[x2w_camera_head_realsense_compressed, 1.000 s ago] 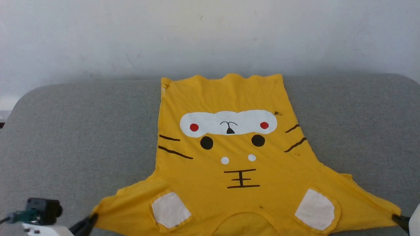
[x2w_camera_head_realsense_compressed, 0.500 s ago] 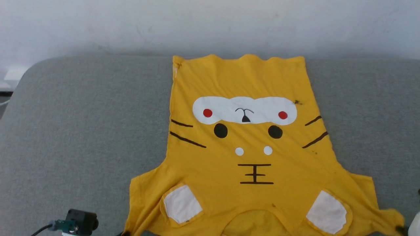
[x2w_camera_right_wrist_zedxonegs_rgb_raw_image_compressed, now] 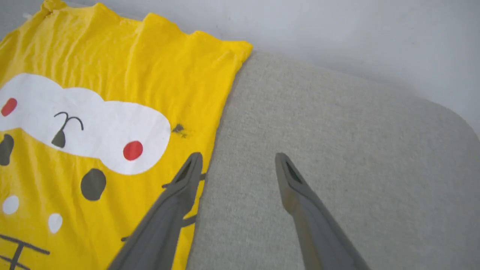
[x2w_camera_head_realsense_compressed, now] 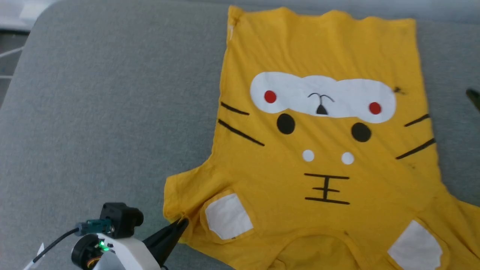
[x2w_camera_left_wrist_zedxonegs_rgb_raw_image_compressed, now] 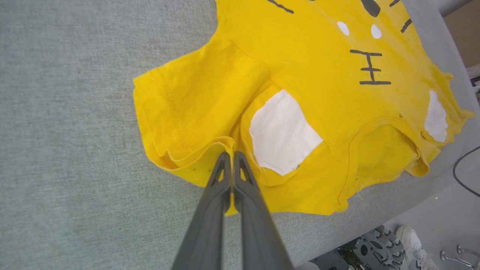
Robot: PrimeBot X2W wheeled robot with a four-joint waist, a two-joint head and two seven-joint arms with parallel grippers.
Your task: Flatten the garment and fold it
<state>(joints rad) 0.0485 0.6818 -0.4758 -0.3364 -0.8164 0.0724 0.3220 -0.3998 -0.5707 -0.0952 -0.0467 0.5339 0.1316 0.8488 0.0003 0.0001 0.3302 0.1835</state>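
We smooth the shirt (x2w_camera_head_realsense_compressed: 326, 157): our left pincer (x2w_camera_head_realsense_compressed: 182, 223) pinches it at lower left, our open right pincer (x2w_camera_right_wrist_zedxonegs_rgb_raw_image_compressed: 239, 157) must grab next.

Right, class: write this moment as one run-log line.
shirt: print up on grey surface | left gripper: shut on shirt near sleeve | right gripper: open, empty, at shirt's side edge

The left gripper (x2w_camera_head_realsense_compressed: 182, 224) comes in from the lower left of the head view. Its dark fingers (x2w_camera_left_wrist_zedxonegs_rgb_raw_image_compressed: 212, 210) slant up and to the right from a pale wrist (x2w_camera_head_realsense_compressed: 127, 251) that carries a small black camera (x2w_camera_head_realsense_compressed: 120, 219). Its jaws are pressed together, pinching the edge of the shirt (x2w_camera_left_wrist_zedxonegs_rgb_raw_image_compressed: 195, 101). The right gripper (x2w_camera_right_wrist_zedxonegs_rgb_raw_image_compressed: 238, 159) has its jaws spread wide apart. One dark fingertip (x2w_camera_head_realsense_compressed: 473, 99) pokes in at the right edge of the head view.
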